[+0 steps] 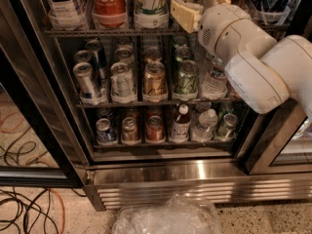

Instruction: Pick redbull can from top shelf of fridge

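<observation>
The gripper (195, 6) sits at 12 o'clock, level with the top shelf (112, 32) of the fridge (161, 172), right of 1 Coca-Cola can (109, 1). I cannot tell whether it is clenched or released.

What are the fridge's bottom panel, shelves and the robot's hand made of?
Bottom panel: likely brushed stainless steel, silvery with streaky reflections. Top shelf: seemingly grey metal wire, thin bars. Gripper, up at the top shelf's right part: probably matte cream plastic, no shine.

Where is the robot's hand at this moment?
Camera view, upper middle: the hand is at the grey top wire shelf of the glass-door fridge, just right of a tall white can.
</observation>
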`<state>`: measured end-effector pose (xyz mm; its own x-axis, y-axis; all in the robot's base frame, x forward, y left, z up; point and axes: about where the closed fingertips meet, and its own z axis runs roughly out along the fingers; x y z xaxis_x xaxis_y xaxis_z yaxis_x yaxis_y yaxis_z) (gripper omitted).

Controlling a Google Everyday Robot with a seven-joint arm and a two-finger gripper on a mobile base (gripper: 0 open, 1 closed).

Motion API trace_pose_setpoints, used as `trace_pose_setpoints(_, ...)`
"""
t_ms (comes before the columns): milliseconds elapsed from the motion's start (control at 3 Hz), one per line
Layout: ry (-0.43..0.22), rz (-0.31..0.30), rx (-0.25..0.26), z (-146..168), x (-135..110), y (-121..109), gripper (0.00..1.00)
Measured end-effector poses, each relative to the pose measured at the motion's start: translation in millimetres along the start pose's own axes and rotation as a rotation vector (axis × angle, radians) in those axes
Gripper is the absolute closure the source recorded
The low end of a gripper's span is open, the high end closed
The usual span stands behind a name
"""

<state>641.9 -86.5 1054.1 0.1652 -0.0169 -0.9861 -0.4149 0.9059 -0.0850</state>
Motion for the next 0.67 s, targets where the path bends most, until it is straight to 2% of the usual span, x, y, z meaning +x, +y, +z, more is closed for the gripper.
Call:
trace_pose_setpoints(333, 0.000, 0.000, 0.000, 0.0, 0.0, 0.0, 0.90)
trace_pose_setpoints(667, 0.000, 0.000, 0.000, 0.0, 0.0, 0.1, 1.00)
